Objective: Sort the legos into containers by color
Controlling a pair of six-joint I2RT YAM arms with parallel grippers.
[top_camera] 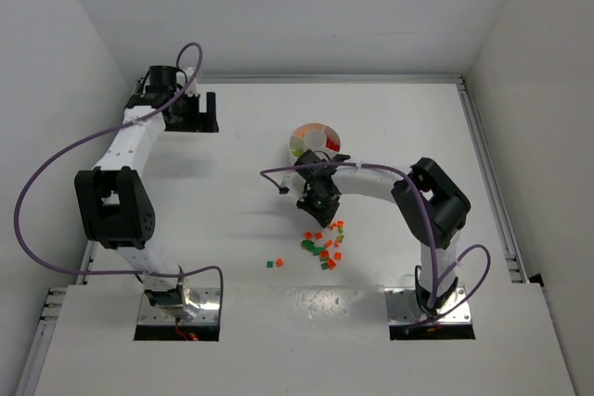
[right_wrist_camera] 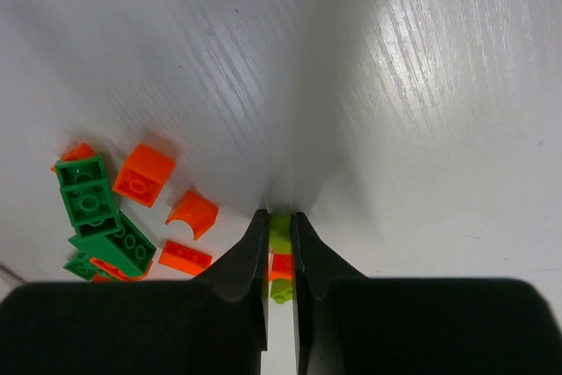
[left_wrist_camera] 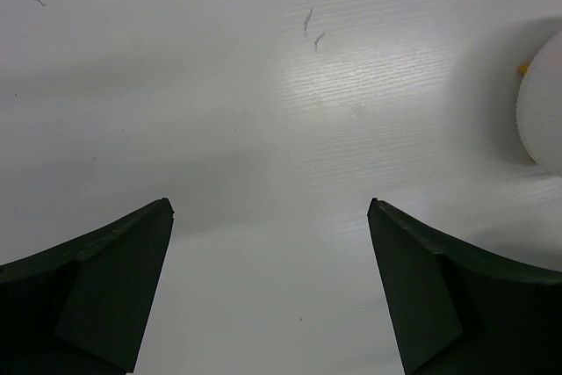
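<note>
While the right arm hung over the loose pile, conditions were:
Right gripper (right_wrist_camera: 279, 217): black fingers nearly closed, pinching a lime brick (right_wrist_camera: 279, 233).
Left gripper (left_wrist_camera: 270, 208): fingers wide apart, empty, over the matte table (left_wrist_camera: 219, 85).
Legos (top_camera: 325, 243): glossy studded bricks, scattered near the dish.
Dish (top_camera: 290, 146): round, white; wedges showed orange, red and yellow-green contents.

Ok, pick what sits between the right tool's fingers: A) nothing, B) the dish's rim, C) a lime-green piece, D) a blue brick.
C: the right wrist view shows a lime-green piece in the narrow gap of the right tool, which is closed against it.
</note>
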